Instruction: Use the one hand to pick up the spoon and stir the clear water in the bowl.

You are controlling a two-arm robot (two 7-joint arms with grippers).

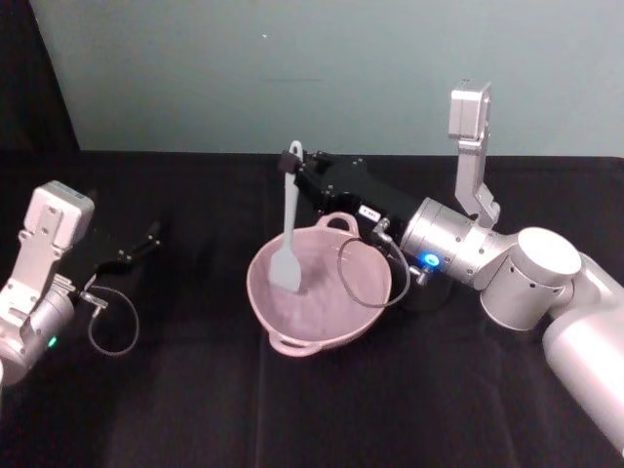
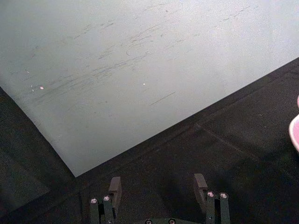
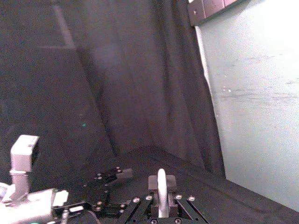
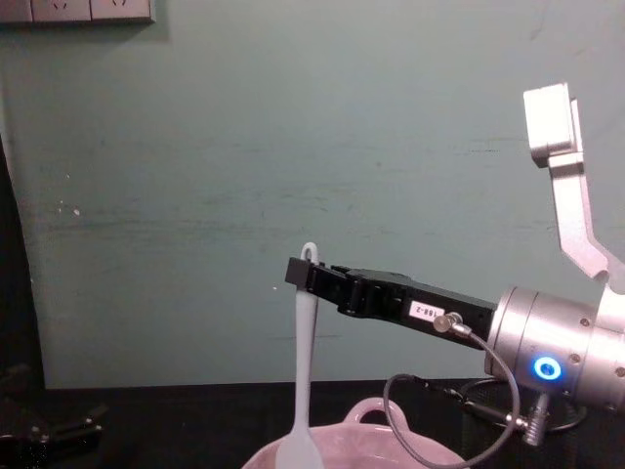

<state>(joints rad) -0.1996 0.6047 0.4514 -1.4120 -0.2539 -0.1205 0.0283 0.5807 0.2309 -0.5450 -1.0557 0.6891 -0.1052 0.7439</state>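
Observation:
My right gripper (image 1: 292, 162) is shut on the top of the white spoon (image 1: 289, 229), just below the hole in its handle. The spoon hangs nearly upright, its flat head down inside the pale pink bowl (image 1: 261, 292) at the table's middle. The chest view shows the same grip (image 4: 299, 276) on the spoon (image 4: 303, 371), with the bowl's rim (image 4: 366, 408) below. In the right wrist view the spoon handle (image 3: 161, 193) stands between the fingers. The clear water cannot be made out. My left gripper (image 1: 148, 237) rests open at the left, apart from the bowl, fingers (image 2: 115, 185) spread.
A black cloth covers the table (image 1: 175, 390). A pale green wall (image 1: 292, 68) stands close behind the bowl. Looped cables hang from both wrists, the right one (image 1: 363, 273) over the bowl's rim. The bowl's edge (image 2: 294, 133) shows in the left wrist view.

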